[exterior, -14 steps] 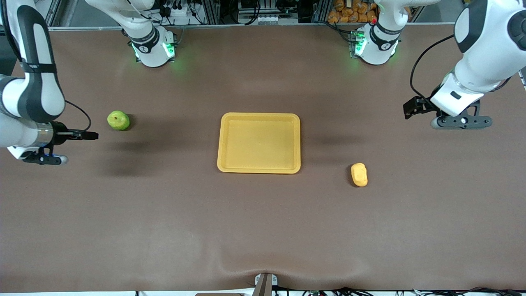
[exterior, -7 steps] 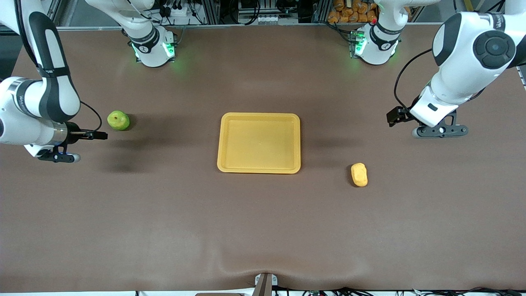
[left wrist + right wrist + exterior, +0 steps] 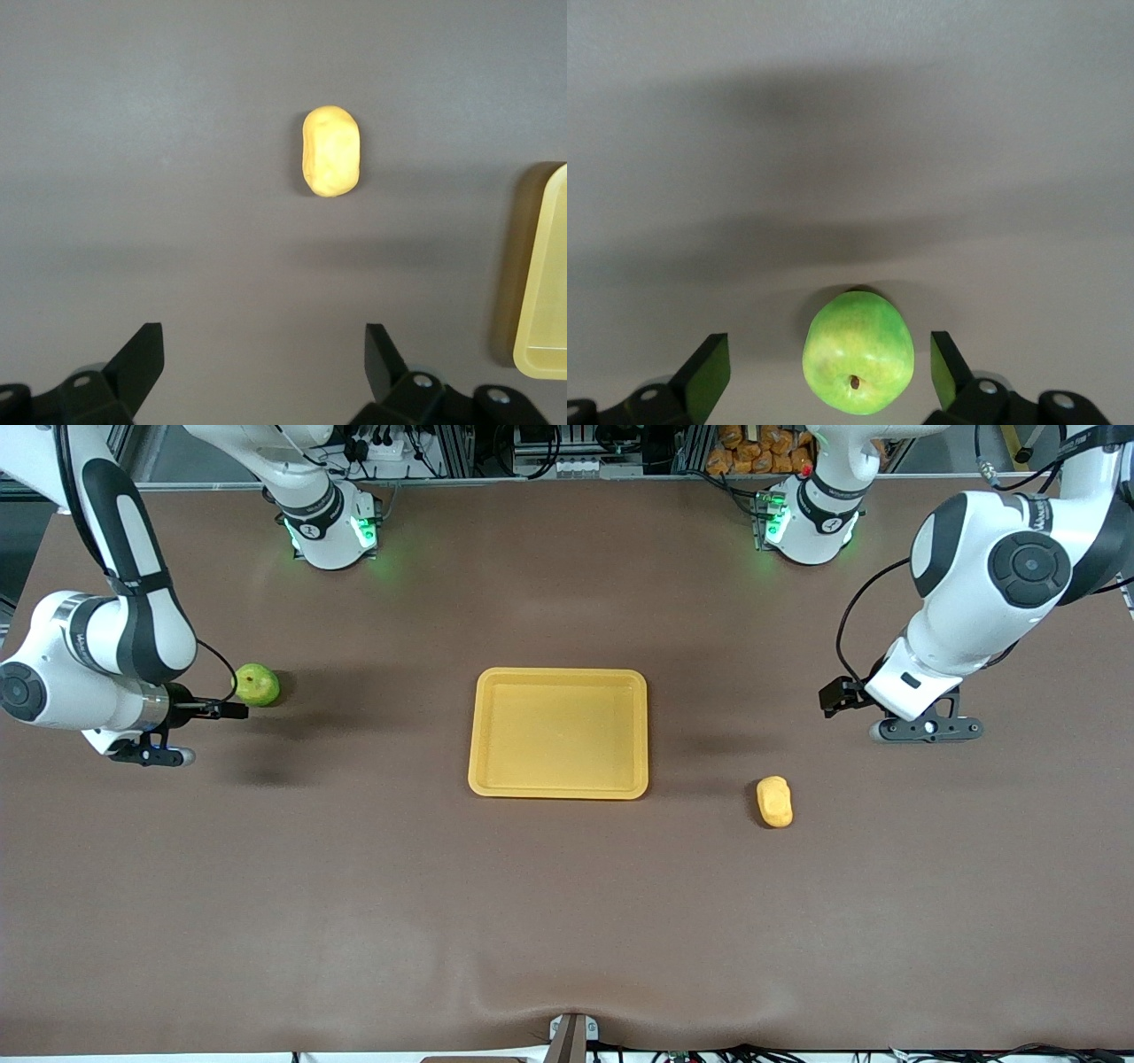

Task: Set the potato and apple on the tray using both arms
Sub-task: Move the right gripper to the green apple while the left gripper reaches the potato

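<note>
The yellow-green apple (image 3: pixel 255 685) lies on the brown table toward the right arm's end. In the right wrist view the apple (image 3: pixel 858 364) sits between the fingers of my open right gripper (image 3: pixel 829 356), with gaps on both sides. In the front view the right gripper (image 3: pixel 232 709) is right beside the apple. The yellow-orange potato (image 3: pixel 774 802) lies beside the tray (image 3: pixel 558 676), toward the left arm's end. My left gripper (image 3: pixel 838 695) is open and empty in the air, short of the potato (image 3: pixel 330 150). The left gripper (image 3: pixel 264 354) also sees the tray's rim (image 3: pixel 542 283). The tray holds nothing.
The two arm bases, lit green (image 3: pixel 332 531) (image 3: pixel 802 522), stand at the table's edge farthest from the front camera. A pile of orange items (image 3: pixel 753 447) lies off the table past that edge. A small bracket (image 3: pixel 571 1036) sits at the nearest edge.
Both arms have swung in toward the table's middle. The right gripper has closed the gap to the apple. The left gripper has moved toward the potato. Apple, potato and tray have not moved.
</note>
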Controlling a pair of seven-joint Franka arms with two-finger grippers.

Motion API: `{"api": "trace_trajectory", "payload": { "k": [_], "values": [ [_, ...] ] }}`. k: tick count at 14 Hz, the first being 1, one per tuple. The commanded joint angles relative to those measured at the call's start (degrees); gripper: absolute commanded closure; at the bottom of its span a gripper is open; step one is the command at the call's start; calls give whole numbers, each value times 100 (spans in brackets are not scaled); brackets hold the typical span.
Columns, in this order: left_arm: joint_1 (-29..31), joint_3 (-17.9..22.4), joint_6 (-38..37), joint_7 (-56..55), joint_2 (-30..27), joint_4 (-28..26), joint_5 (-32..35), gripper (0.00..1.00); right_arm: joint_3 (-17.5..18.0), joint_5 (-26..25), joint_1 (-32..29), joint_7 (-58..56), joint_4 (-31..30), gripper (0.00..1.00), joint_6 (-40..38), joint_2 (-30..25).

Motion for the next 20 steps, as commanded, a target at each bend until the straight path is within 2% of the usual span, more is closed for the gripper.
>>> {"api": "trace_trajectory", "payload": {
  "k": [1,4,13,18,20],
  "values": [
    [10,-32,182,-54,140,-22,-26,0,29,35,-21,-14,-421,0,210,-267],
    [18,-32,357,-54,298,-22,-25,0,29,17,-73,-23,-694,0,518,-284],
    [45,-32,1192,-54,948,-5,-8,0,12,-36,-82,21,-1037,0,589,-389],
    [10,-32,1877,-344,1379,4,-8,0,12,-44,-65,21,-1494,0,1256,-381],
    [1,-32,2053,-388,1519,30,-17,0,3,-53,-47,21,-1503,0,1275,-381]
  ]
}}
